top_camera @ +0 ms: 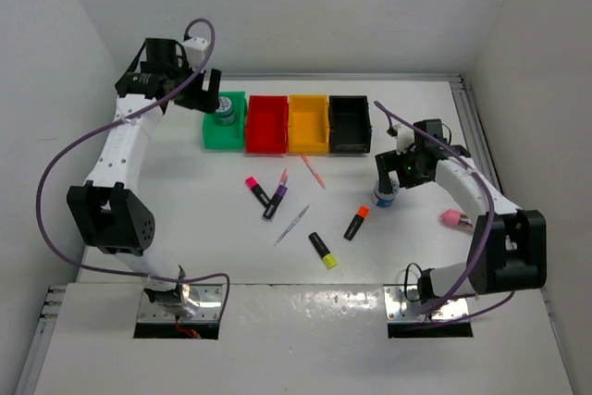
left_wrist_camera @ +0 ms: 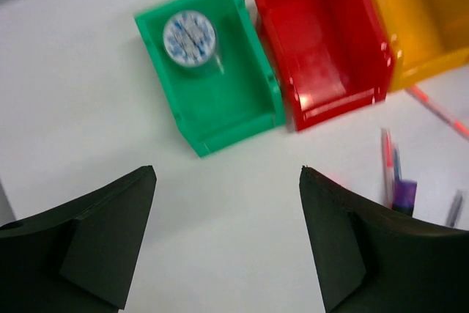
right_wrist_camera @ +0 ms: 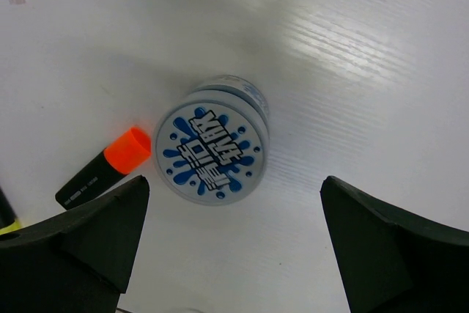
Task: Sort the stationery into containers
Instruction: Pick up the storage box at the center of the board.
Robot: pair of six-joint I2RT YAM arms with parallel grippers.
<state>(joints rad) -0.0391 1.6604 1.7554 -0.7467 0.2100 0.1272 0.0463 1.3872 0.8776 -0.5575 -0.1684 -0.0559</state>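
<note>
One blue-white roll [left_wrist_camera: 190, 38] lies inside the green bin [left_wrist_camera: 233, 111], also seen from above as the roll [top_camera: 225, 115] in the green bin [top_camera: 215, 134]. My left gripper [left_wrist_camera: 227, 174] hovers open and empty near that bin; it shows in the top view [top_camera: 209, 99] too. The second roll [right_wrist_camera: 212, 152] stands on the table beside an orange-capped highlighter [right_wrist_camera: 106, 166]. My right gripper [right_wrist_camera: 234, 181] is open above this roll [top_camera: 385, 194], not touching it. Red [top_camera: 267, 124], yellow-orange [top_camera: 309, 124] and black [top_camera: 350, 124] bins stand in a row.
On the table lie pink-capped [top_camera: 252, 186], purple-capped [top_camera: 274, 201] and yellow-capped [top_camera: 323, 250] highlighters, a pink pen [top_camera: 313, 171], a grey pen [top_camera: 291, 226] and a small pink block [top_camera: 454, 219] by the right arm. White walls enclose the table.
</note>
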